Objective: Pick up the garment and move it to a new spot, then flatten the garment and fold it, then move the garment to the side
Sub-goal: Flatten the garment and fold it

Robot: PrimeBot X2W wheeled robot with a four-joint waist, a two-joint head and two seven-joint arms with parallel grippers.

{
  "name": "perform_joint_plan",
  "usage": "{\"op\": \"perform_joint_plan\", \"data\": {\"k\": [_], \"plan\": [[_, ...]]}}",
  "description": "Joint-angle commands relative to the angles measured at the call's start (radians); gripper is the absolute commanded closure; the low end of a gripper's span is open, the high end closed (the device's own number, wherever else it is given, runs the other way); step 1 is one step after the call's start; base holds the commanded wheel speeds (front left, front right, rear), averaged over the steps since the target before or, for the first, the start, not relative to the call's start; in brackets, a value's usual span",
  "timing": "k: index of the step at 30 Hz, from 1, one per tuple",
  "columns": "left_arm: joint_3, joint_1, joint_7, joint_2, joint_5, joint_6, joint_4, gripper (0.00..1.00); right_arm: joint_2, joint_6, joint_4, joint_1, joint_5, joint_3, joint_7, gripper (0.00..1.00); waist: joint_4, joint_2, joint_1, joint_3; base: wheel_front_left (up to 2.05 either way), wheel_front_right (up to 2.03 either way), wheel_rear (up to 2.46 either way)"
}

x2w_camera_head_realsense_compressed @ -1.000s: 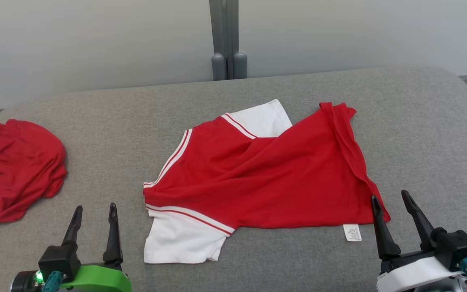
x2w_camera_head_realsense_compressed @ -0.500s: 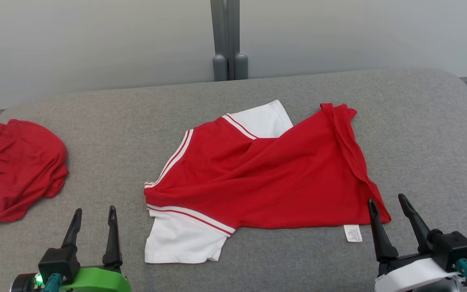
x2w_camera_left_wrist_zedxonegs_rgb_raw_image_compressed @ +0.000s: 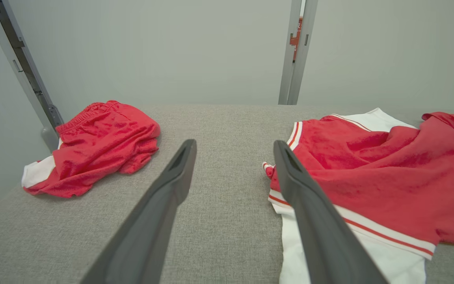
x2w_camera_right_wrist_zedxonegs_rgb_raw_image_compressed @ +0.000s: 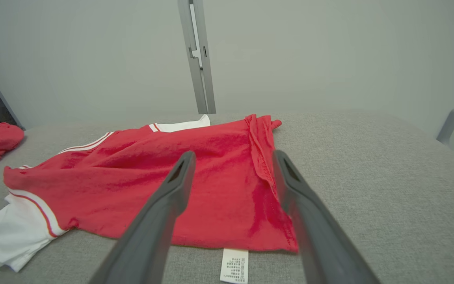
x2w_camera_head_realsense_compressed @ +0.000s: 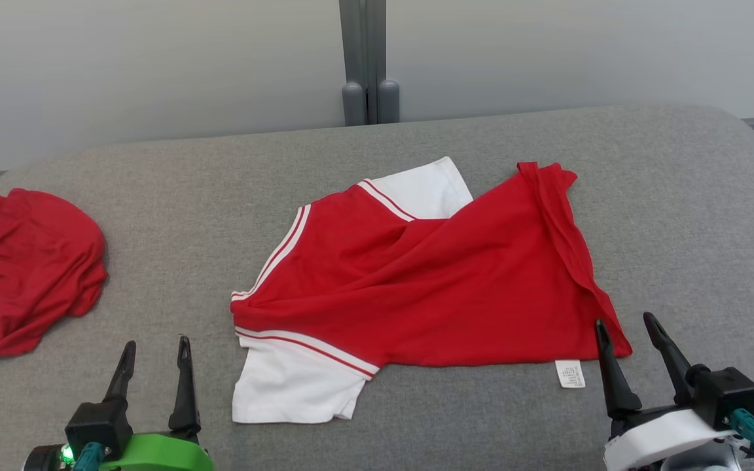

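Wide apart and empty, the jaws of both grippers hold nothing. The left gripper (x2w_camera_head_realsense_compressed: 156, 341) sits at seven o'clock in the head view, over the bare surface. The right gripper (x2w_camera_head_realsense_compressed: 624, 319) sits at five o'clock, its fingertips by the garment's near right corner.

A grey padded surface (x2w_camera_head_realsense_compressed: 154, 196) spans the head view. At its centre lies the garment (x2w_camera_head_realsense_compressed: 429, 288), a red shirt with white sleeves and striped trim, spread out but wrinkled, its right edge turned over in a ridge. At nine o'clock, well apart, lies a crumpled red garment (x2w_camera_head_realsense_compressed: 23, 261). One white sleeve (x2w_camera_head_realsense_compressed: 285, 386) sticks out at the shirt's seven o'clock. A small white label (x2w_camera_head_realsense_compressed: 570, 374) pokes out at its five o'clock, just beside the right gripper.
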Motion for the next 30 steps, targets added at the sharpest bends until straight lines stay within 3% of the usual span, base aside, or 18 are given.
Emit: {"op": "perform_joint_plan", "data": {"k": [1, 21, 30], "plan": [[-0.006, 0.002, 0.0, 0.003, -0.005, -0.001, 0.011, 0.0, 0.0, -0.002, 0.015, -0.029, -0.013, -0.006, 0.0, 0.0, -0.003, 0.0, 0.0, 0.009, 0.0, 0.0, 0.0], [-0.16, -0.08, 0.0, 0.003, -0.054, -0.009, 0.284, 0.0, -0.043, -0.002, 0.515, -0.286, -0.048, -0.07, -0.014, 0.0, -0.017, 0.0, 0.0, 0.112, 0.0, 0.0, 0.0], [-0.177, -0.113, 0.0, 0.003, -0.071, -0.014, 0.362, 0.0, -0.025, -0.002, 0.645, -0.353, -0.025, -0.077, -0.014, 0.0, -0.023, 0.0, 0.0, 0.135, 0.0, 0.0, 0.0]]}}
